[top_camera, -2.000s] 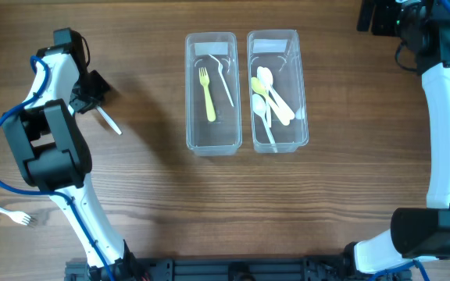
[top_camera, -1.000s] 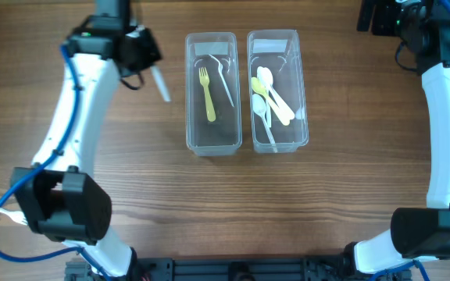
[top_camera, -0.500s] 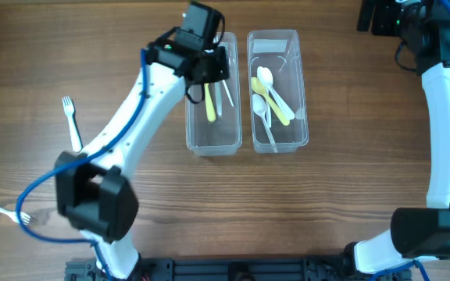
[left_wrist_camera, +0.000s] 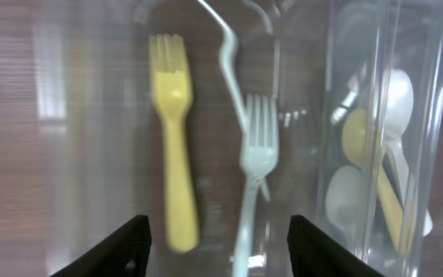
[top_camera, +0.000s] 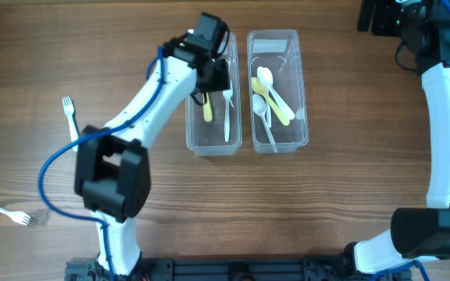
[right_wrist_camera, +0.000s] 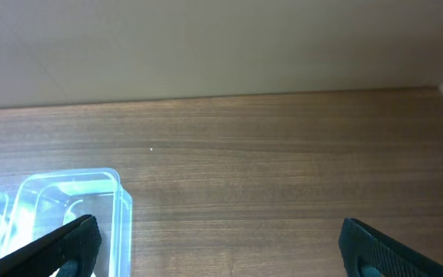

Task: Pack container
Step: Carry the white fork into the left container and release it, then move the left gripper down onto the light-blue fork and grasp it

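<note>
Fork-packing stage, read left to right. Two utensils lie loose on the worktop [top_camera: 350,203]: a second fork [top_camera: 8,211] at the far-left edge and a white fork [top_camera: 69,115] further in, both well apart from the bins and not yet packed. The left tool [top_camera: 216,76] hovers over the left container [top_camera: 209,139]. In the wrist view its fingers [left_wrist_camera: 133,245] stand wide apart and touch nothing. A pale fork [left_wrist_camera: 256,150] lies free on the container floor beside a yellow fork [left_wrist_camera: 171,154], so the tool appears released and empty. The step in hand is judged to be the drop-off. Done well, the tool rises straight up with its fingers spread, clearing the clear walls before swinging out, so no tine or handle is dragged along. Each loose fork is probably best gripped mid-handle and laid along the bin's long axis. The right container [top_camera: 278,147] holds only spoons [top_camera: 272,94]. The right tool [right_wrist_camera: 220,235] is parked at the far corner — open, holding nothing.
</note>
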Robot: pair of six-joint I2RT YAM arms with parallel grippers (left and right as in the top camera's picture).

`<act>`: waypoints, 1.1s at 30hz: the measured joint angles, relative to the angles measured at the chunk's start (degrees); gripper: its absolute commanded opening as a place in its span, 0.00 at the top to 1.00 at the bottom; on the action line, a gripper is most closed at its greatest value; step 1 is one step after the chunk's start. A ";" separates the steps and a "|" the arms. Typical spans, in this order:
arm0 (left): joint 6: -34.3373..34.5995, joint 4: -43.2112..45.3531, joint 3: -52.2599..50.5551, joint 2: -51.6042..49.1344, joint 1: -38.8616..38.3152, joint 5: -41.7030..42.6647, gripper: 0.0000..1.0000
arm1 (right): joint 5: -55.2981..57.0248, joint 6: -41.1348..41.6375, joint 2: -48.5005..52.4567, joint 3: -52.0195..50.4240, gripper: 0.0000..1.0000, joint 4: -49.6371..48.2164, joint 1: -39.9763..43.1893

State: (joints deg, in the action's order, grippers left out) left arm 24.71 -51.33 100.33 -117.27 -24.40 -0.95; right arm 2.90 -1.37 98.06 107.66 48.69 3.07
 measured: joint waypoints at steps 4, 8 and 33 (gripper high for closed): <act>-0.24 -7.65 2.40 7.48 4.94 -4.26 0.27 | 0.00 0.00 0.00 0.00 0.01 -0.02 0.00; -1.86 -17.22 4.13 15.58 16.04 -9.77 0.20 | 0.00 0.00 0.00 0.02 0.01 -0.02 0.00; -16.94 8.02 -28.52 13.64 44.28 -5.22 0.20 | 0.00 0.00 0.00 0.00 0.00 -0.02 0.00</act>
State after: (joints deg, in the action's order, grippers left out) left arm 7.77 -43.31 71.81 -103.63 19.88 -6.17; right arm 2.90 -1.37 98.06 107.66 48.66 3.07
